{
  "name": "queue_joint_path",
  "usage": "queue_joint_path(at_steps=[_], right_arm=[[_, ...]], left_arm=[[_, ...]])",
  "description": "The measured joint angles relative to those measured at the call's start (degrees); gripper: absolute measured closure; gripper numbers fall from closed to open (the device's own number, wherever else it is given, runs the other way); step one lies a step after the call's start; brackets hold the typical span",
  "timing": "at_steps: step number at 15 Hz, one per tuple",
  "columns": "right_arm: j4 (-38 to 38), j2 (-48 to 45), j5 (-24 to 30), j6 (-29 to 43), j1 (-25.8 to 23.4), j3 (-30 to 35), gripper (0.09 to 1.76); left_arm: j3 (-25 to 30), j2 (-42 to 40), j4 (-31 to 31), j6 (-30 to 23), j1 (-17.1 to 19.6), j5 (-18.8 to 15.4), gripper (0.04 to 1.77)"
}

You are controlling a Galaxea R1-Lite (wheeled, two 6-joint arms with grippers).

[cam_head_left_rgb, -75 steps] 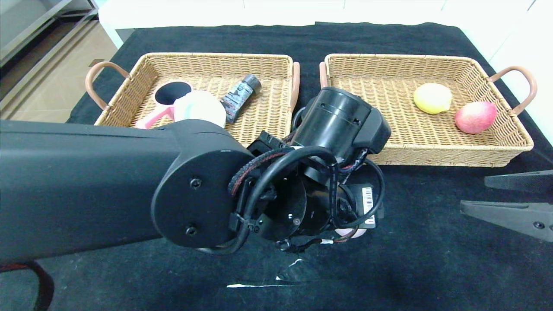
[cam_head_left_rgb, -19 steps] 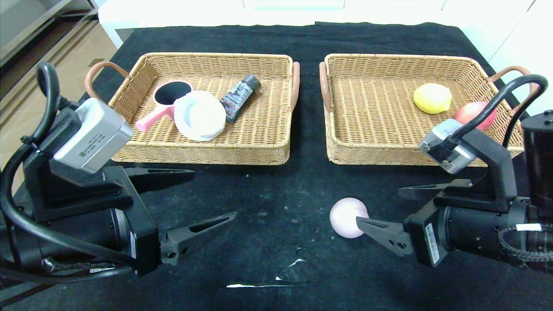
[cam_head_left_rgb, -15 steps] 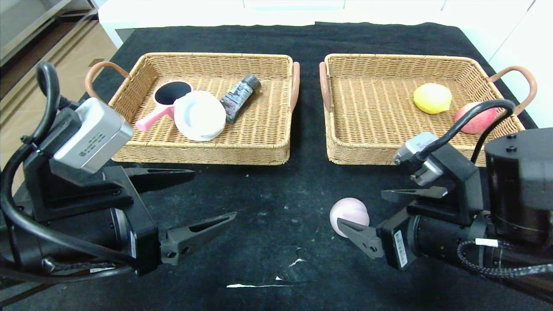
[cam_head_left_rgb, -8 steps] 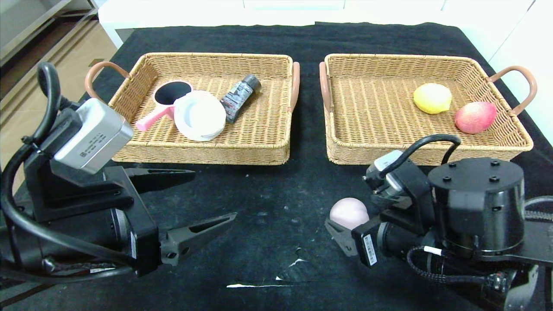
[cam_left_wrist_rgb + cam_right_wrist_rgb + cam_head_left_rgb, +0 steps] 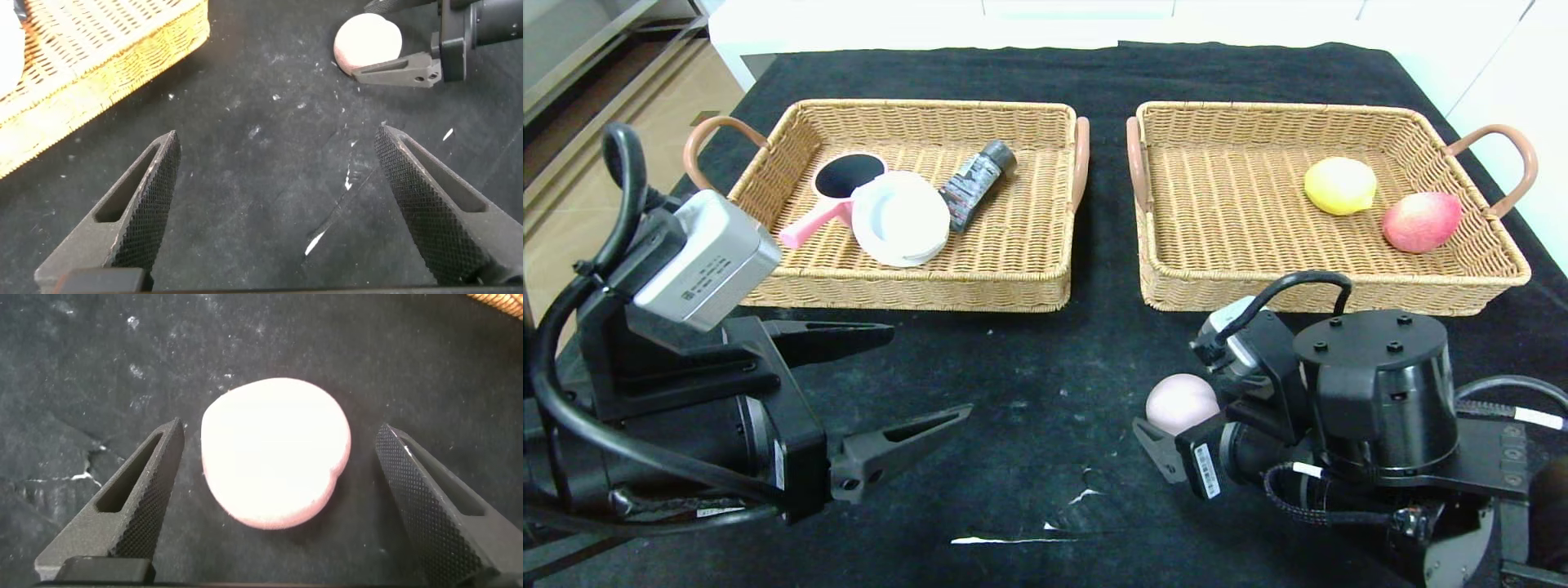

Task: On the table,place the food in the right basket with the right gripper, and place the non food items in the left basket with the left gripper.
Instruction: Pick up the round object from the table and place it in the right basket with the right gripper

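Observation:
On the black table (image 5: 1045, 359) lies a pale mauve ball (image 5: 1180, 402), between the open fingers of my right gripper (image 5: 281, 429), which touch nothing. One finger (image 5: 1152, 437) shows in the head view. A yellow lemon (image 5: 1339, 185) and a red-pink peach (image 5: 1421, 220) rest in the right basket (image 5: 1160, 286). The left basket (image 5: 1013, 282) holds a black tube (image 5: 976, 184), a pink pan (image 5: 845, 175) and a white dish (image 5: 900, 218). My left gripper (image 5: 929, 369) hovers open and empty over the table's front left.
A small white tear (image 5: 1013, 539) marks the cloth near the front edge. The two baskets stand side by side at the back, with a narrow gap between their brown handles (image 5: 1082, 159). A white wall runs behind the table.
My right arm has swung in from the right and come down, bringing its open fingers around the pale ball. The left arm has drawn back to the left and risen. The ball has stayed in place.

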Motion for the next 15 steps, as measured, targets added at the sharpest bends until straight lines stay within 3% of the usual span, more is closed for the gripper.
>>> queue_joint_path(at_steps=[10,11,15], right_arm=[[-2.47,2.01,0.37,0.09,-1.62,-0.38,0.14],[-2.43,2.04,0.39,0.09,-1.62,-0.17,0.21],[-2.34,1.93,0.63,0.04,-1.43,0.11,0.81]], left_arm=[[0.07,0.34,0.12,0.0,-0.11,-0.09,0.09],[0.1,0.37,0.12,0.0,-0.11,-0.11,0.09],[0.07,0.32,0.09,0.0,-0.11,-0.11,0.09]])
